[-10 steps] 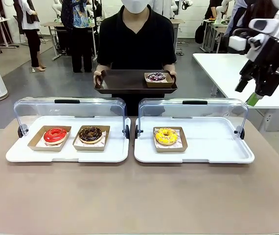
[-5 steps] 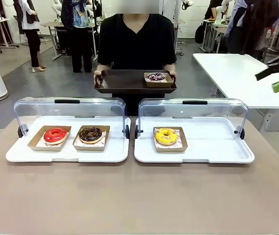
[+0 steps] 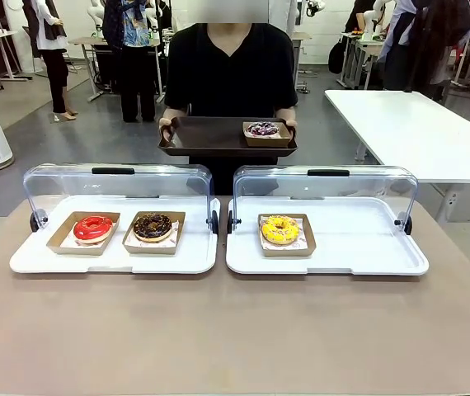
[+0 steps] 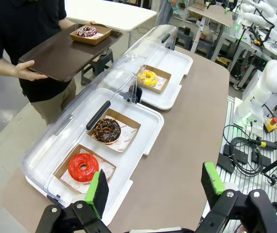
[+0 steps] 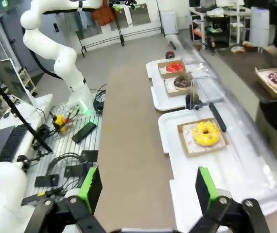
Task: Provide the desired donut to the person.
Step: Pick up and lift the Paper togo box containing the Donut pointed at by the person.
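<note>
Step in hand, as I judge it: hand-off done, arms retiring. The purple donut sits in its card box at the right end of the brown tray, which the person holds in both hands beyond the far edge of the table. I take this to be the desired donut, so it is already with them. Left case, lid open: red donut at the left, brown donut just beside it. Right case, lid open: yellow donut in the left half, right half bare. My left gripper hangs high over the table's near left corner, fingers apart and holding nothing. My right gripper hangs high off the right end, fingers wide apart and also holding nothing. Next move, by my reckoning: park both arms clear of the cases and wait for a cue from the person; no grasp is called for. Change from a second ago: my right arm stood over the right case's far right corner and has since swung out toward the right edge. Donuts, cases and tray are unmoved.
</note>
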You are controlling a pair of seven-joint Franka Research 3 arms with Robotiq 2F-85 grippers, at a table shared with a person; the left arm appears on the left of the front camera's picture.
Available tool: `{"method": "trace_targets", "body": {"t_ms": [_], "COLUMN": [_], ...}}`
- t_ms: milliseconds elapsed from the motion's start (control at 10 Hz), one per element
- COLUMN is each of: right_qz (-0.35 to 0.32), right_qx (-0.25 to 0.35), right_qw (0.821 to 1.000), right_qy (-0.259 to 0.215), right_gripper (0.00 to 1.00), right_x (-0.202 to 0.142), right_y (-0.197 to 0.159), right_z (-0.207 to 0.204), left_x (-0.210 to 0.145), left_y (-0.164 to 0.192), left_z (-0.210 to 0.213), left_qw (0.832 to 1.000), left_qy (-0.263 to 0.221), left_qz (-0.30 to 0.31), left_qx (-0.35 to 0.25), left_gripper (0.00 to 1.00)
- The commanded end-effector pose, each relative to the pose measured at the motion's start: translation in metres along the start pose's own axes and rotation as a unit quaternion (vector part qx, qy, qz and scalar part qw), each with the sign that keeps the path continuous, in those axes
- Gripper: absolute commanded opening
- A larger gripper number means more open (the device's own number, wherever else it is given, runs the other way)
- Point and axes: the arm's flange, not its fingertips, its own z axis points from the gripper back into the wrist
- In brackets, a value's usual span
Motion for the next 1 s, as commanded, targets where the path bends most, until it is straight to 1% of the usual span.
{"method": "trace_targets", "body": {"t_ms": [0,100,300,700,800,900], "right_qz": [0.014,0.019,0.009,0.006,0.011,0.011], "right_qx": [-0.018,-0.026,-0.039,-0.041,-0.038,-0.038], "right_qw": [0.999,0.998,0.998,0.998,0.998,0.998], "right_qy": [0.047,0.047,0.042,0.048,0.038,0.038], "right_gripper": [1.00,1.00,1.00,1.00,1.00,1.00], "right_x": [0.025,0.025,0.015,0.013,0.014,0.014], "right_y": [0.007,0.006,0.001,-0.003,-0.004,-0.004], "right_z": [-0.002,0.000,0.003,-0.003,0.005,0.005], "left_x": [0.001,0.001,0.001,0.001,0.001,0.001], "left_y": [-0.001,-0.001,-0.001,-0.001,-0.001,-0.001], "left_z": [0.002,0.002,0.002,0.002,0.002,0.002], "left_qw": [1.000,1.000,1.000,1.000,1.000,1.000], "left_qy": [-0.004,-0.004,-0.004,-0.004,-0.004,-0.004], "left_qz": [0.001,0.001,0.001,0.001,0.001,0.001], "left_qx": [-0.003,-0.003,-0.003,-0.003,-0.003,-0.003], "left_gripper": [1.00,1.00,1.00,1.00,1.00,1.00]}}
